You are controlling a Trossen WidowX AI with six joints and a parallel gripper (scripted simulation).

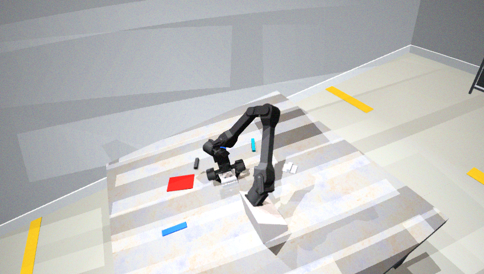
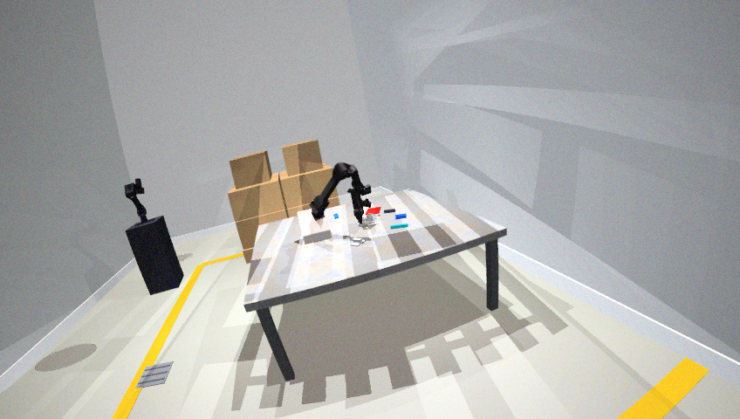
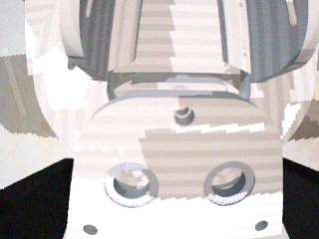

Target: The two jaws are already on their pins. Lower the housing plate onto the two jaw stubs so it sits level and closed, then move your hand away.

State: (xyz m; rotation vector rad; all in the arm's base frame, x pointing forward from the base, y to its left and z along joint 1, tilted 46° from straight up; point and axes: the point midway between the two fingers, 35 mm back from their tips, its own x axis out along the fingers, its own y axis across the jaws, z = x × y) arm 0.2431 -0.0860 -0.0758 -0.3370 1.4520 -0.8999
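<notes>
Black segments form a six-joint robot arm [image 1: 268, 142] [image 2: 328, 193], seen from above, rising from a white wedge-shaped base [image 1: 273, 230] [image 2: 317, 236] on a pale striped table [image 1: 339, 217] [image 2: 379, 271] and bending over and down. Its black two-fingered gripper [image 1: 228, 177] [image 2: 359, 220] [image 3: 174, 170] is closed on the white housing plate [image 1: 229, 183] [image 2: 369, 219] [image 3: 199, 149], which lies near the base. Near the plate is a flat red square [image 1: 181, 182] [image 2: 373, 210]; a small dark block [image 1: 196, 163] [image 2: 389, 210] is just beside the square. Further off are a long blue bar [image 1: 174, 228] and a cyan bar [image 1: 253, 144] [image 2: 399, 226]. Small white pieces [image 1: 289, 167] [image 2: 356, 242] lie on the far side of the arm from the plate.

From the room's side, the gripper points down at the plate. Brown cardboard boxes [image 2: 304, 156] are stacked behind the table, and a black pedestal [image 2: 155, 257] stands well apart.

Close up from the wrist, black fingers flank the plate's two edges. Two large ringed holes show pale material inside; a smaller hole sits above, between them. Whether the plate is fully seated cannot be told.
</notes>
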